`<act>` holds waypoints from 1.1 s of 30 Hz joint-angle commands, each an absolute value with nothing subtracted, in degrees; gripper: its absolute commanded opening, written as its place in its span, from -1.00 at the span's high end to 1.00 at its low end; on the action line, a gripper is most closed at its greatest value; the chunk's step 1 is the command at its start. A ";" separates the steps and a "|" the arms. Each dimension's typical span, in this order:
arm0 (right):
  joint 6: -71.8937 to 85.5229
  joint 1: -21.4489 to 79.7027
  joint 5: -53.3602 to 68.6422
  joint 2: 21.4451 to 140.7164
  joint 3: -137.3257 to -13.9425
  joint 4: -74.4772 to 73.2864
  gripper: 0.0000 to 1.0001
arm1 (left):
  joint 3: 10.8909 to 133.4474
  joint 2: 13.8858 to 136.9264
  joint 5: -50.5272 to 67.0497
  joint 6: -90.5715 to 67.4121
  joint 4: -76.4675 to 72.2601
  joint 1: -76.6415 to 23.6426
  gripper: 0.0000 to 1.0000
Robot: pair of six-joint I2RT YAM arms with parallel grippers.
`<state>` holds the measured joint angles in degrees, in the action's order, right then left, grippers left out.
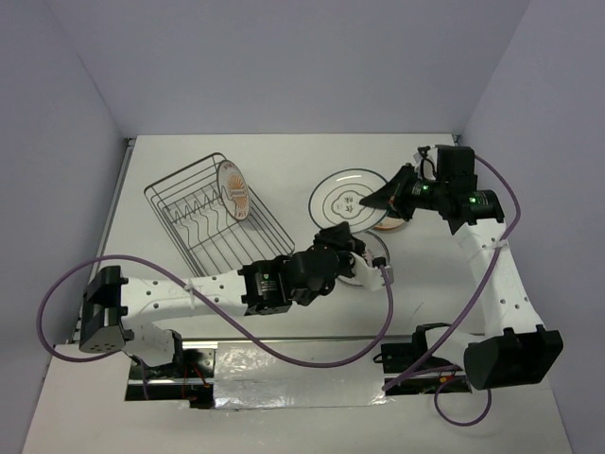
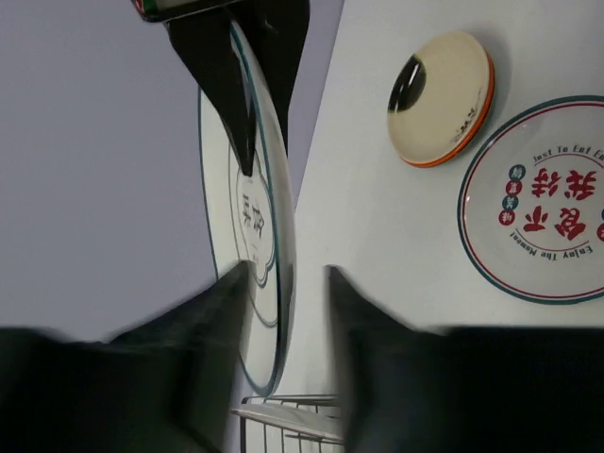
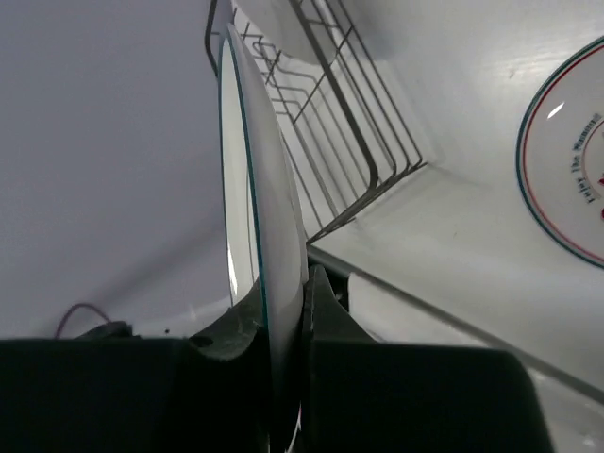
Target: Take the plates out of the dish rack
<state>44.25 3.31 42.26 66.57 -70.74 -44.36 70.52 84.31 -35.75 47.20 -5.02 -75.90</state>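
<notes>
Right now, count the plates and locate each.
4. A motif plate stands in the dish rack; a ringed plate is gripped by the right pincer; an orange plate and a red-lettered plate lie on the table. More may be hidden.

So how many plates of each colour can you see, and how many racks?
White round plates: 3 (held-up plate, table plate, rack plate)
Orange-rimmed cream round plate: 1
Silver wire dish rack: 1
Total: 5
</notes>
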 commanded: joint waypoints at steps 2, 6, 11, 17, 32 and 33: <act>40.00 3.08 32.11 66.18 -73.74 -45.52 1.00 | 70.84 84.46 -42.00 48.08 -14.76 -75.94 -0.53; 32.81 1.23 22.69 66.97 -69.98 -45.54 1.00 | 76.45 83.68 -41.76 27.69 0.41 -70.42 -0.99; 30.15 1.14 18.46 63.65 -53.99 -34.65 1.00 | 81.90 77.26 -31.75 -3.55 13.24 -49.61 -0.99; 28.30 1.14 19.15 65.37 -41.58 -23.57 0.96 | 99.82 87.44 -24.89 -20.73 37.94 -33.32 -0.99; 27.24 14.85 -4.73 81.29 -49.03 -43.66 -0.60 | 105.20 94.39 -25.91 -33.91 50.70 -25.67 -0.99; 27.51 15.46 -5.53 81.56 -49.65 -44.46 -0.60 | 105.47 94.48 -26.62 -35.32 51.32 -25.49 -0.99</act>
